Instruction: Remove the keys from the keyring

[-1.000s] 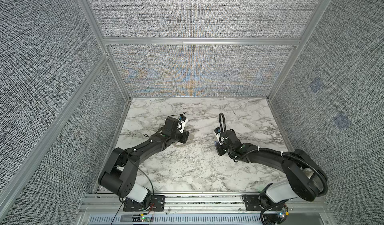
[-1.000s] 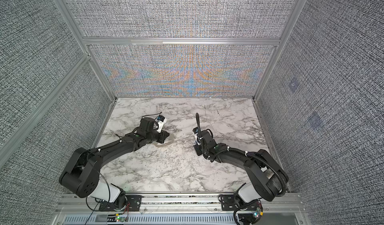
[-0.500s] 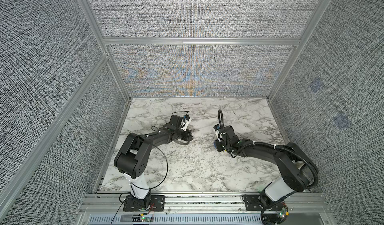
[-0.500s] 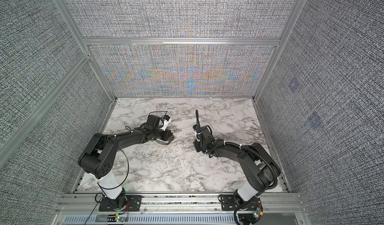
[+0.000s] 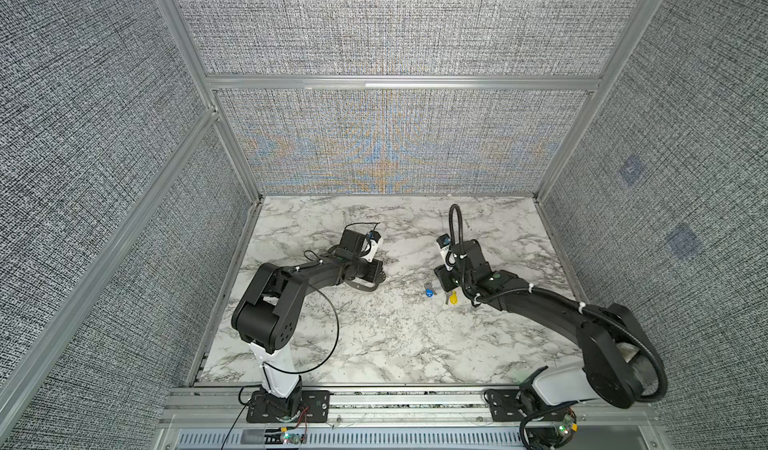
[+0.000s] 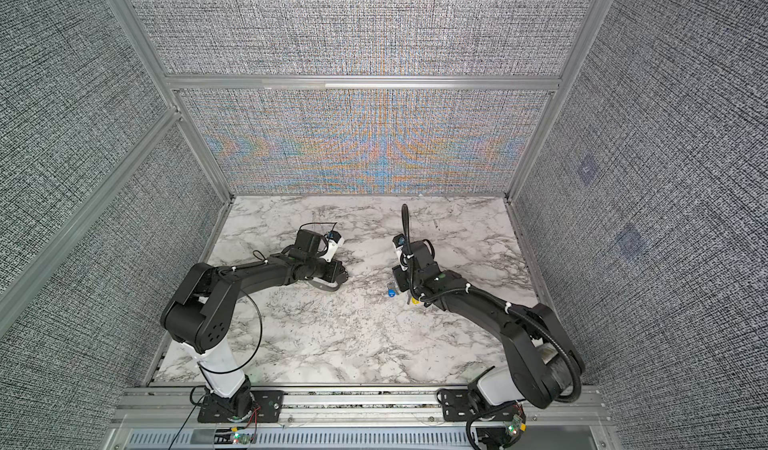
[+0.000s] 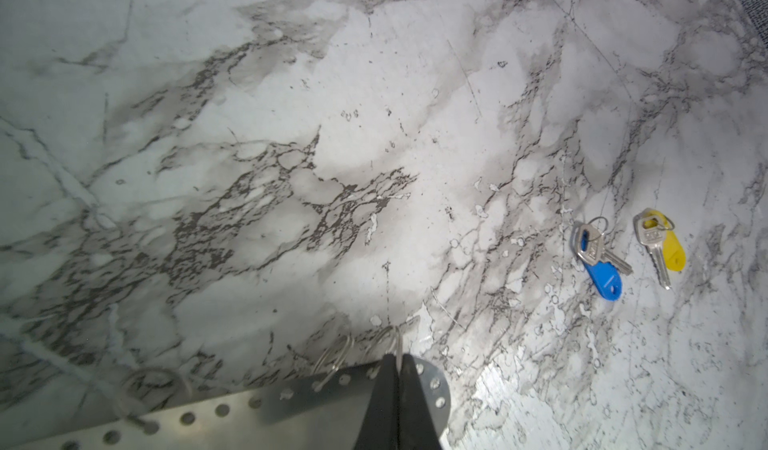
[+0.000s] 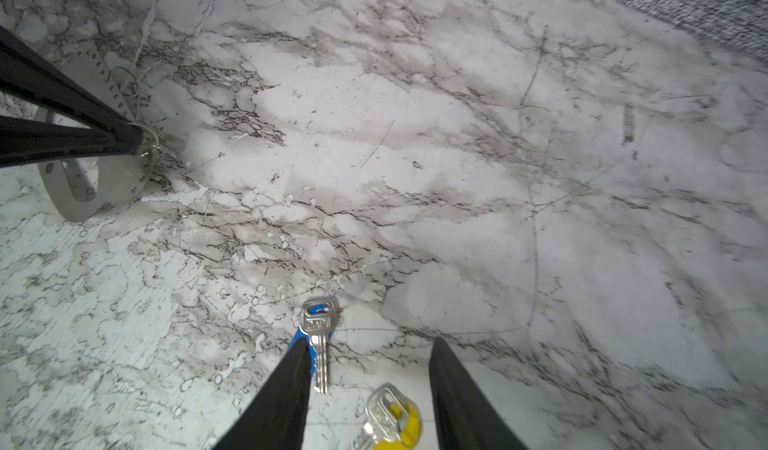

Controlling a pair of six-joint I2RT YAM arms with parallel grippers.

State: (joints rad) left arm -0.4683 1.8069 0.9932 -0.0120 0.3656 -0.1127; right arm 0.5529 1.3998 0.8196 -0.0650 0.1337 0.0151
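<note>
Left wrist, fingers: the left gripper (image 7: 397,371) is pinched tight on the rim of the keyring (image 7: 291,402), at one of its small wire loops.
Left wrist, keys: the blue-tagged key (image 7: 600,275) and yellow-tagged key (image 7: 671,248) lie flat and apart, well clear of the keyring.
Right wrist, fingers: the right gripper (image 8: 371,344) stands spread and empty, low over both keys.
Handling: the keys are probably light, stiff, thin and slippery; the plastic tags look like the best hold.
Top view, surface: the surface (image 5: 374,344) is smooth and marble-patterned; the keyring is left of centre, the keys right of centre.
Top view, room: grey woven wall panels (image 5: 395,24) in a metal frame (image 5: 399,82) enclose three sides.
</note>
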